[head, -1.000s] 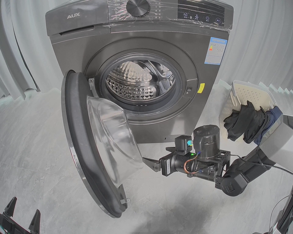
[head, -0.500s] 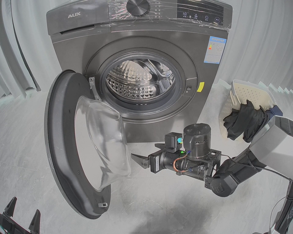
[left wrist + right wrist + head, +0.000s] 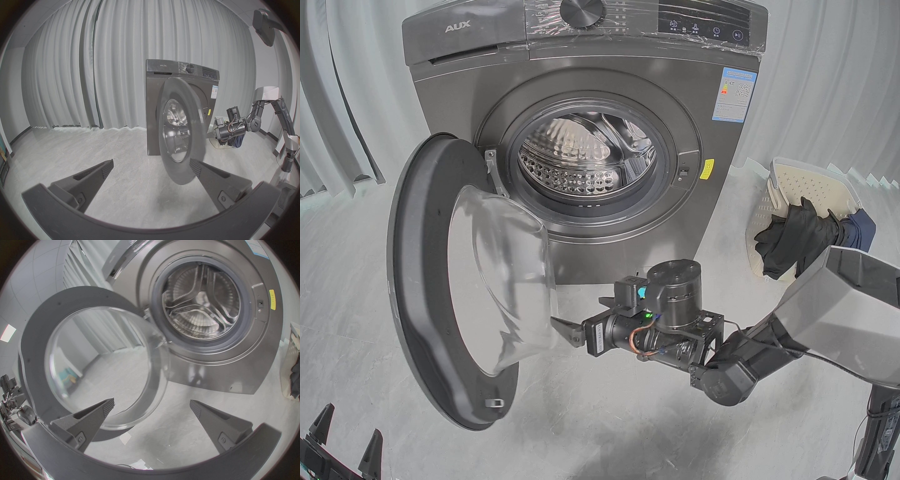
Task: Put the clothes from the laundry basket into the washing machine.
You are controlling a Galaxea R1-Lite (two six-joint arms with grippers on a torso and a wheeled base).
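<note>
Swinging wider over the last second, the door (image 3: 419, 281) of the washing machine (image 3: 581, 69) stood well open, and the right tool (image 3: 565, 330) had followed it leftward. That tool was spread and empty, its tips just beside the door's glass bulge; contact could not be judged. Low down, the left tool (image 3: 151, 164) was spread and empty too. Brand lettering, a blue label (image 3: 734, 95) and a yellow sticker (image 3: 707, 169) marked the machine's front. Dark clothes (image 3: 797, 234) draped over the laundry basket (image 3: 819, 184) on the machine's right.

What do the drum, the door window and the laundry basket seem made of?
Drum: looks like polished steel, mirror-bright and perforated.
Door window: clear glass or plastic; the floor shows through.
Laundry basket: probably matte cream plastic, with moulded holes.
</note>
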